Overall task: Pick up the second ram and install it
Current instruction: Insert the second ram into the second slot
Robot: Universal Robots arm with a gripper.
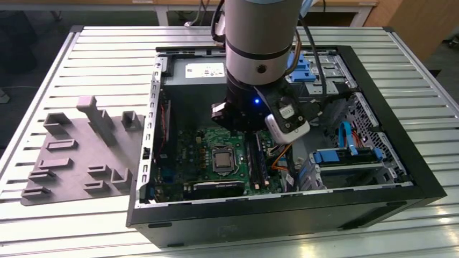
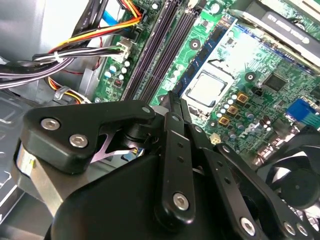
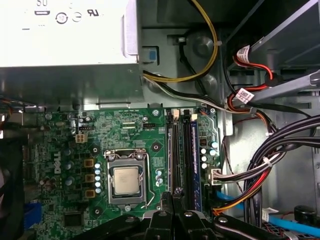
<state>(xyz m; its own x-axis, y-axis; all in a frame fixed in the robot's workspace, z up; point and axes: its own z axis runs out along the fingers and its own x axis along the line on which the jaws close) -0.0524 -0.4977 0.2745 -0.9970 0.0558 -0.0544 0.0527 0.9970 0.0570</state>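
Note:
My gripper (image 1: 246, 133) hangs inside the open computer case, low over the green motherboard (image 3: 125, 130). In both wrist views its fingertips (image 3: 173, 196) (image 2: 171, 100) stand pressed together, with nothing visible between them. They sit over the long black memory slots (image 3: 182, 150) (image 2: 155, 55), next to the processor socket (image 3: 125, 180). Narrow dark strips run along those slots. I cannot tell the second ram apart from the slots themselves. In the exterior view the same dark slot row (image 1: 257, 158) lies just below the wrist.
A light grey plastic tray (image 1: 72, 156) with raised blocks and a tall post lies on the slatted table at the exterior view's left. Bundled cables (image 3: 260, 170) crowd one side of the slots. The power supply (image 3: 65, 35), a black fan (image 2: 295, 185) and the case walls (image 1: 287, 215) hem the arm in.

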